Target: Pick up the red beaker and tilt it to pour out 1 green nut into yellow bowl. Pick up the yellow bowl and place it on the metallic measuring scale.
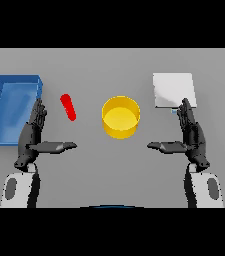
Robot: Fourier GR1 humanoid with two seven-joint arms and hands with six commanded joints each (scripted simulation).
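The left hand [33,134] hovers low on the left of the table [114,170], fingers straight and pointing away from the robot, thumb stretched out sideways toward the middle; it holds nothing. Just beyond its fingertips lies the blue tray [11,107], whose near right corner the fingers overlap in the view; to the right of those fingers, apart from them, the red beaker [68,107] shows as a slim slanted shape on the grey surface.

The right hand [190,136] mirrors the other on the right side, fingers flat and extended, thumb reaching inward, nothing in its grasp; its fingertips reach the near edge of the pale square scale [173,90], though contact cannot be told.

Between the two hands and a little farther out stands the yellow bowl [120,117], upright, clear of both thumbs, with the beaker to its left and the scale to its right; nothing lies inside it.
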